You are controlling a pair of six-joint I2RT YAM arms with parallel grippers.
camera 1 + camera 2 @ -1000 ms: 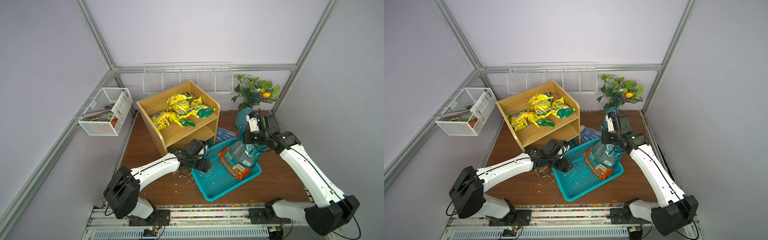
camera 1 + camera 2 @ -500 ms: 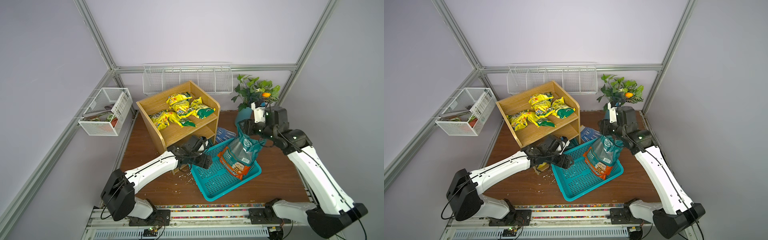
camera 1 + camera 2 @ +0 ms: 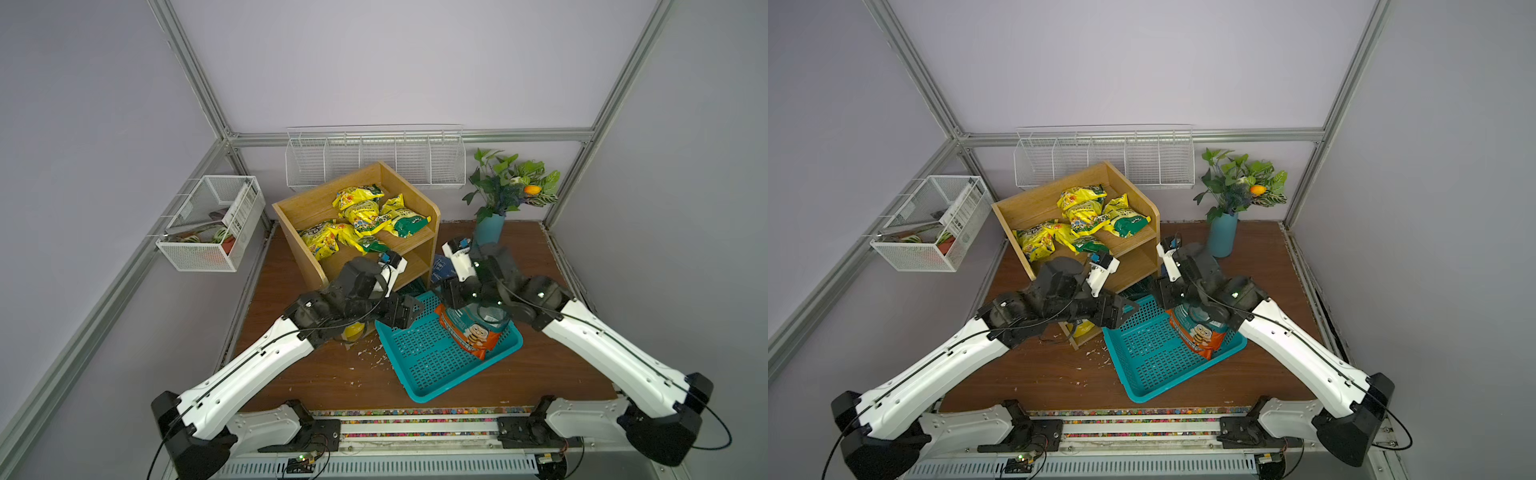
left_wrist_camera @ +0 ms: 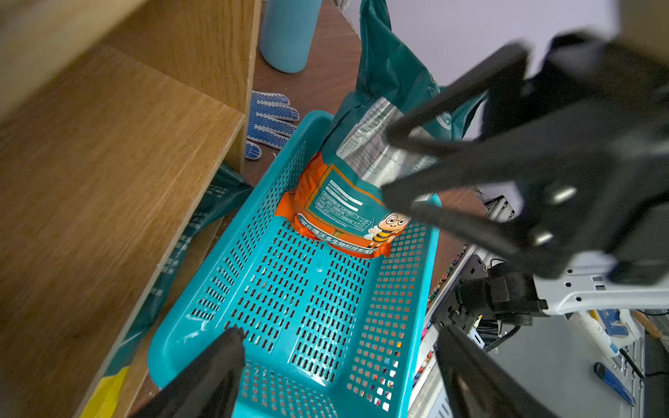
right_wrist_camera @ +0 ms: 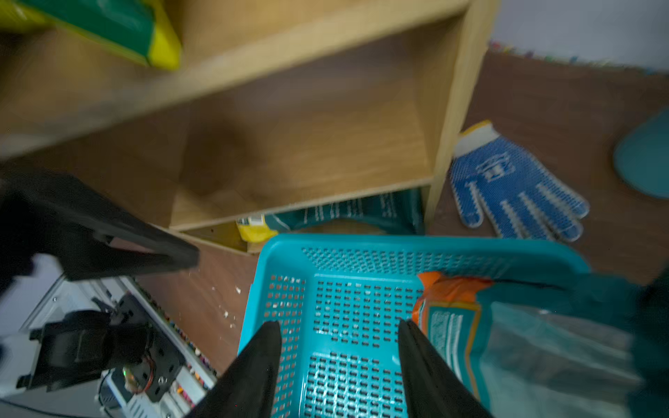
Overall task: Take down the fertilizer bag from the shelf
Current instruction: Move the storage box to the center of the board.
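Observation:
The fertilizer bag [image 3: 473,338] [image 3: 1200,336] [image 4: 344,202] [image 5: 452,325], teal and orange with a cartoon bee, stands slumped in the far right part of a turquoise basket [image 3: 428,365] [image 3: 1150,361] [image 4: 307,289] [image 5: 344,253]. The oak shelf [image 3: 415,245] [image 3: 1133,257] [image 4: 108,144] [image 5: 307,137] stands just behind the basket. My right gripper [image 3: 446,297] [image 3: 1163,291] [image 4: 391,163] [image 5: 338,325] is open over the basket, the bag beside one finger, nothing between them. My left gripper [image 3: 405,313] [image 3: 1121,311] [image 4: 340,336] is open above the basket's corner nearest the shelf.
Several yellow packets [image 3: 361,212] lie on the shelf's top tier. Another teal bag [image 5: 362,213] sits in its bottom tier. A blue dotted glove [image 5: 506,188] and a teal vase [image 3: 488,232] are right of the shelf. A white wire rack [image 3: 374,158] and mesh basket [image 3: 212,220] hang behind.
My right gripper opened and let go of the bag's top, then swung left over the basket. The bag slumped in the basket. My left gripper rose toward the shelf.

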